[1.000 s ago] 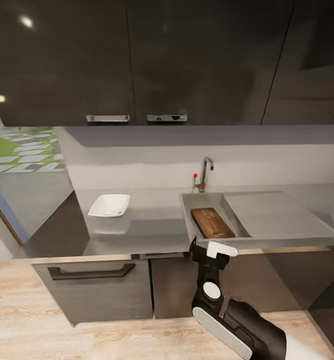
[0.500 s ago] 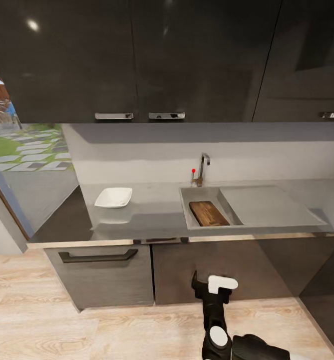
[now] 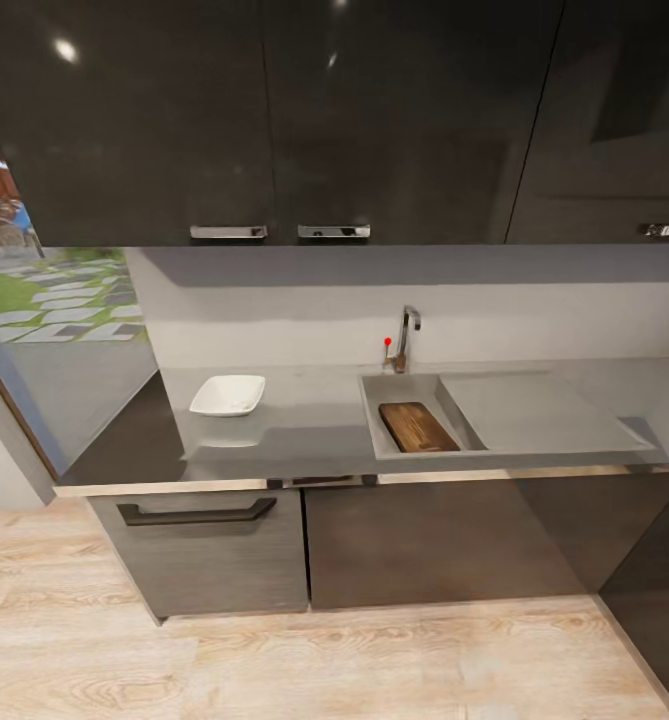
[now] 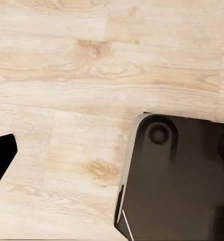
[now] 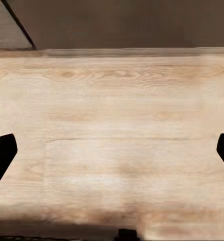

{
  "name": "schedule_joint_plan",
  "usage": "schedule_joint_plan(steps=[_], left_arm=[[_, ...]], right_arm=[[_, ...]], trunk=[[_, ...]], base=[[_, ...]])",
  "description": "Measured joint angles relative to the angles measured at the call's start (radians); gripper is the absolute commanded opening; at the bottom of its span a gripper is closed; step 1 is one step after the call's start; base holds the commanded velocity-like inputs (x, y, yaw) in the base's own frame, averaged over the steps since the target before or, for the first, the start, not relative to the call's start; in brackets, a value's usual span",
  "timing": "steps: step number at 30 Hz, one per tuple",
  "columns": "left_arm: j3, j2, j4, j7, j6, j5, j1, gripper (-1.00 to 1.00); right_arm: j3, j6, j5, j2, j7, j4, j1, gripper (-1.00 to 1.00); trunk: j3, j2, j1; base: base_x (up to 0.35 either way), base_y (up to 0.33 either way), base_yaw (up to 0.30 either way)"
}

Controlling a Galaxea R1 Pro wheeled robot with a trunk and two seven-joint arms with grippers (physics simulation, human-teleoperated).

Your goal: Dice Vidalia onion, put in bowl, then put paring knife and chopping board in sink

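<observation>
A dark chopping board [image 3: 417, 427] is lying flat inside the sink [image 3: 373, 425], just below the chrome faucet [image 3: 405, 338]. A white bowl [image 3: 229, 395] is sitting on the grey countertop [image 3: 309, 415], well apart from the sink, on the side away from its drainboard. The right gripper [image 5: 112, 150] is hanging over wooden floor [image 5: 112, 100], fingers spread wide. The left gripper's [image 4: 2, 158] one visible fingertip is not revealing its state.
</observation>
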Motion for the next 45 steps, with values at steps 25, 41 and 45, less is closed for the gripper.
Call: schedule_joint_plan(steps=[25, 41, 45], left_arm=[[0.003, 0.005, -0.009, 0.002, 0.204, 0.027, -0.016, 1.0], [-0.001, 0.021, 0.011, -0.004, 0.38, 0.023, -0.062, 1.0], [0.0, 0.022, 0.079, -0.004, 0.375, 0.024, -0.062, 1.0]], right_arm=[[0.005, 0.145, -0.163, 0.003, -0.002, 0.099, 0.3, 1.0], [-0.003, 0.342, -0.213, 0.063, 0.002, 0.186, 0.308, 1.0], [-0.003, 0.334, -0.214, 0.063, 0.002, 0.189, 0.308, 1.0]], trunk=[[0.033, 0.0, 0.0], [0.059, 0.0, 0.0], [0.065, 0.0, 0.0]], base=[[0.0, 0.0, 0.0], [0.0, 0.0, 0.0], [0.0, 0.0, 0.0]])
